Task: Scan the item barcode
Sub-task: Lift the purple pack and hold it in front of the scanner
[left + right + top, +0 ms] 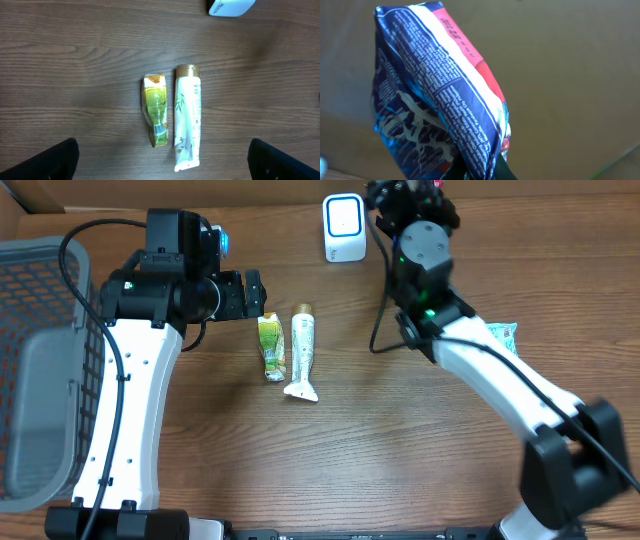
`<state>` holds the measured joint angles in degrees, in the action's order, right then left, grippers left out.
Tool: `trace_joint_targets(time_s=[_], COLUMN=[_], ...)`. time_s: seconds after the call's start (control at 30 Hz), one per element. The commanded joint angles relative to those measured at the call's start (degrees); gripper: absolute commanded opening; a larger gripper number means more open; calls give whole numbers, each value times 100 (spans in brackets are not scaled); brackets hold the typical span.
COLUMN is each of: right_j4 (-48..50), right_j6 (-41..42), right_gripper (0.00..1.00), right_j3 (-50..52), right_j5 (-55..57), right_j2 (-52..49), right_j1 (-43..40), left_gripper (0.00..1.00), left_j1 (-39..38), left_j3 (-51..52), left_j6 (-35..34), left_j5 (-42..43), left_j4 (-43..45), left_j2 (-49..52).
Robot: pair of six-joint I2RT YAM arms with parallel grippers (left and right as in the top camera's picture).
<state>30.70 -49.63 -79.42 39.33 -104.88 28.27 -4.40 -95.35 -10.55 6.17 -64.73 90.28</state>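
The blue packet (440, 100) with its white and red stripe is up off the surface (350, 450), pinched at its lower end by the right claw (475, 171), whose jaws are clamped on it. It hangs at about 2 o'clock from the white scanner (344, 227), probably so a printed face can be turned toward it; no barcode shows yet.

The left claw (255, 292) hovers with jaws wide apart at 10 o'clock from the green sachet (271, 346) and the tube (302, 350), which lie side by side.

The grey basket (40, 290) sits at 9 o'clock; no item shows inside. A pale packet (504, 333) lies at 3 o'clock.
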Motion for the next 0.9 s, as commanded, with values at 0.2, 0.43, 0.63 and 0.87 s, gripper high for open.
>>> trace_joint_targets(time_s=[0.2,0.43,0.63,0.87], right_j4=[505,507,787,1381], right_j6=[-2726,-2848,-3482,-4225], right_gripper=[4,4,4,4], right_j3=[-1180,-1226,-1250,-1261], right_j5=[-162,-592,-1152,-1508], right_j2=[-1412,-1858,-2155,-2500], right_j1=[15,92,103,103], left_gripper=[99,100,100,100], left_j1=[-11,-11,-11,-11], left_j3=[-37,-37,-37,-37], left_j6=[26,24,24,26], left_j5=[-26,-26,-26,-26], left_j4=[24,22,22,22], left_j2=[48,48,48,48])
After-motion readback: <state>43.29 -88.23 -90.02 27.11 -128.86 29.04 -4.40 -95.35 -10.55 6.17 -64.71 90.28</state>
